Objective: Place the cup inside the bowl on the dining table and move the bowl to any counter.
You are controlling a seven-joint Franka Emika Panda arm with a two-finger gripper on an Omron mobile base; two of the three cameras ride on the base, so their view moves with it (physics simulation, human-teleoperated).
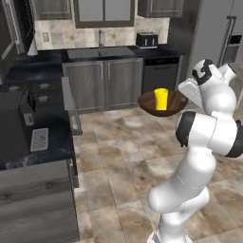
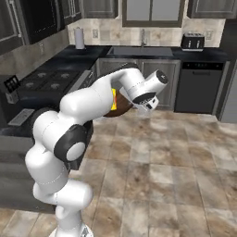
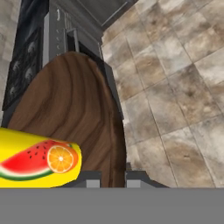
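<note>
The dark-brown wooden bowl [image 1: 173, 103] hangs in the air above the tiled floor, and the yellow cup [image 1: 161, 98] stands inside it. My gripper [image 1: 186, 97] is shut on the bowl's right rim. In the hand view the bowl [image 3: 74, 109] rises from between my fingertips, where the gripper [image 3: 113, 178] pinches its rim. There the cup [image 3: 39, 162] shows a watermelon and orange print. From the right base view my arm covers most of the bowl [image 2: 122, 106] and cup [image 2: 114, 99]. The black counter [image 1: 47, 114] runs along the left, below the bowl's height. The dining table is out of view.
A cooktop [image 1: 33, 90] sits in the left counter. The back counter [image 1: 118, 52] carries a sink, a faucet [image 1: 100, 39] and a toaster [image 1: 146, 40]. A dishwasher [image 1: 161, 73] and a fridge [image 1: 223, 38] stand at the back right. Open tiled floor [image 1: 123, 156] lies between.
</note>
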